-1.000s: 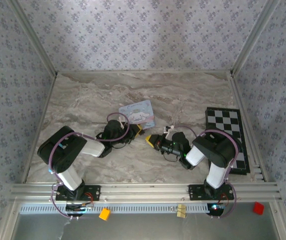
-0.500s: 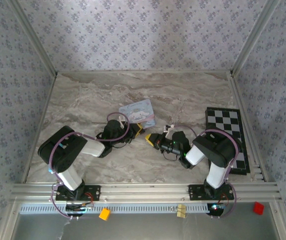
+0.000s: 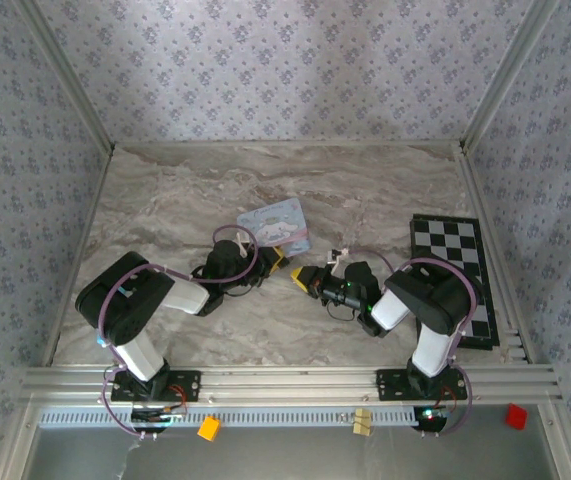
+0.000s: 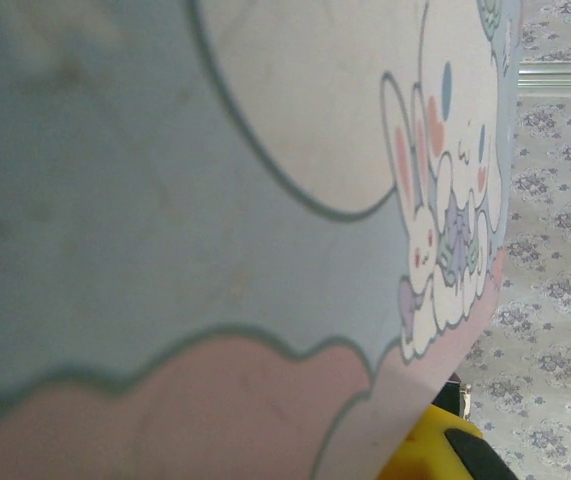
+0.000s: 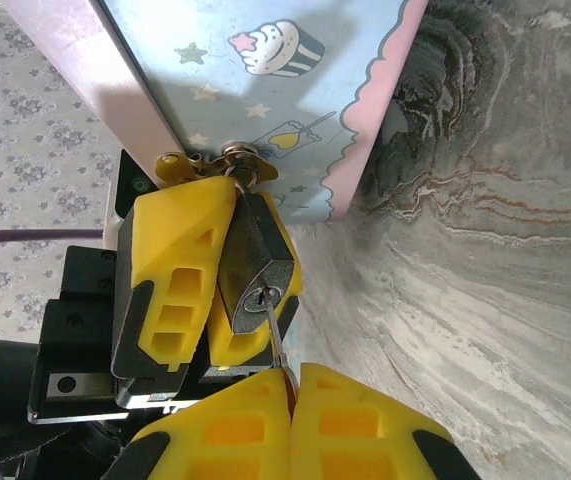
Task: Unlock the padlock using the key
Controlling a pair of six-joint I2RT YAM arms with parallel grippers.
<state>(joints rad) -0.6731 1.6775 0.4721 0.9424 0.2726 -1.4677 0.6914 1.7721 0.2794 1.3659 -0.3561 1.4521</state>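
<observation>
In the right wrist view the small dark padlock [image 5: 253, 262] with its silvery keyhole face is clamped between the yellow fingers [image 5: 170, 270] of my left gripper [image 5: 235, 205], right against the pale blue cartoon tin [image 5: 265, 90]. A thin metal key [image 5: 276, 338] is pinched in my right gripper [image 5: 290, 378], which is shut on it. The key's tip sits at the keyhole. From above, the left gripper [image 3: 272, 259] and right gripper [image 3: 304, 279] face each other closely just below the tin [image 3: 275, 226]. The left wrist view is pressed against the tin [image 4: 215, 200], with one yellow finger [image 4: 430, 455] at the bottom.
A black-and-white chessboard [image 3: 452, 270] lies flat at the right side of the marble table [image 3: 165, 200]. Patterned walls close in the back and both sides. Bare marble stretches behind and left of the tin.
</observation>
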